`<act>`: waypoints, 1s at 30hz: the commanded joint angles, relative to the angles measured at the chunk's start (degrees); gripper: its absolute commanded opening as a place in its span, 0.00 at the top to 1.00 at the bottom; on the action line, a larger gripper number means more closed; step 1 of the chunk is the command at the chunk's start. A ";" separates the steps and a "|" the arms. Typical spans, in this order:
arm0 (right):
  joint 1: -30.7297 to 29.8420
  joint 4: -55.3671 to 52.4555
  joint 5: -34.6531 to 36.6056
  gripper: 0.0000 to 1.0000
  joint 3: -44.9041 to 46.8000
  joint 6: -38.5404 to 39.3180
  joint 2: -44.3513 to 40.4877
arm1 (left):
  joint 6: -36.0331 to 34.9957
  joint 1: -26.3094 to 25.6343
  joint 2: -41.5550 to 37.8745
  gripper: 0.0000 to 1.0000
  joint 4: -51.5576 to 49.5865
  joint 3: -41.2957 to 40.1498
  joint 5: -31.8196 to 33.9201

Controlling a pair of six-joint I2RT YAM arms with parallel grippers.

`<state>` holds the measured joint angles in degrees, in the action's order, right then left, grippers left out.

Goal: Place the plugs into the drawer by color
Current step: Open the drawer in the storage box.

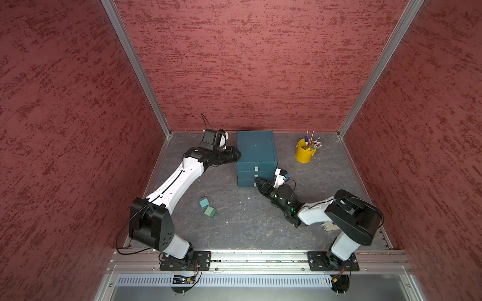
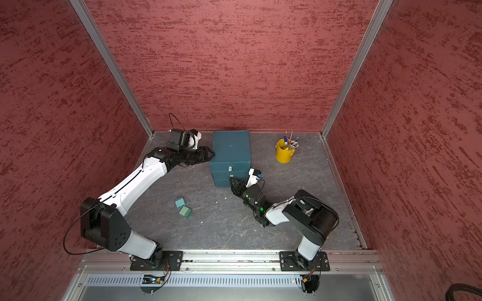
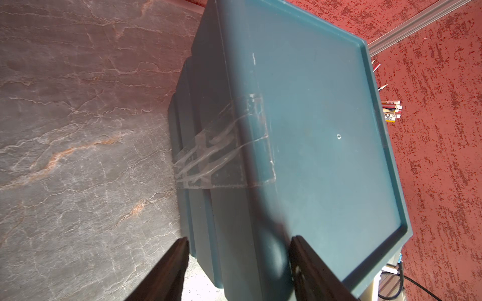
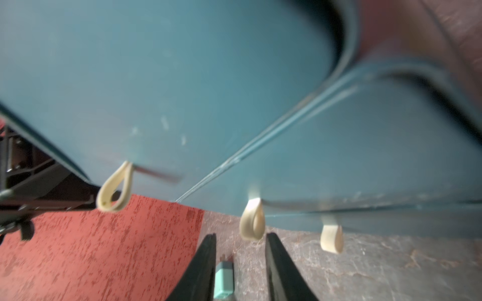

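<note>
Drawer chest (image 1: 257, 153) sits at the back of the table (image 1: 247, 234), insides hidden. Left fingers (image 3: 180, 251) straddle its upper side edge, wide apart; contact is unclear. Right fingers (image 4: 208, 250), narrowly apart and empty, meet the blurred middle tab (image 4: 251, 220). Teal plug (image 1: 203, 202) and green plug (image 1: 210, 211) lie together on the table.

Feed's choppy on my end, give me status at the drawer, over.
Left gripper open, astride drawer top edge. Right gripper open at middle pull tab, nothing pulled out. Teal plug, mint plug on table; tab unobstructed.
</note>
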<state>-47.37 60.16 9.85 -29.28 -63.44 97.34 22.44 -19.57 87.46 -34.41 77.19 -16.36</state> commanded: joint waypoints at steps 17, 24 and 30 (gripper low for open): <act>-1.34 -5.71 5.96 0.76 -5.07 -1.86 1.67 | -1.78 0.05 -0.57 0.36 -0.72 -0.82 2.10; -1.48 -6.77 5.53 1.00 -4.77 -1.39 0.66 | -1.87 0.04 -0.66 0.36 -0.65 -1.19 2.21; -4.78 -11.57 8.25 1.00 -2.40 1.04 -5.17 | -1.96 0.05 -0.40 0.35 -0.33 -1.38 2.33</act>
<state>-49.76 51.75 16.69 -32.53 -64.60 96.12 22.00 -19.62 87.42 -33.82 76.90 -15.77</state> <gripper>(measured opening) 0.045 0.645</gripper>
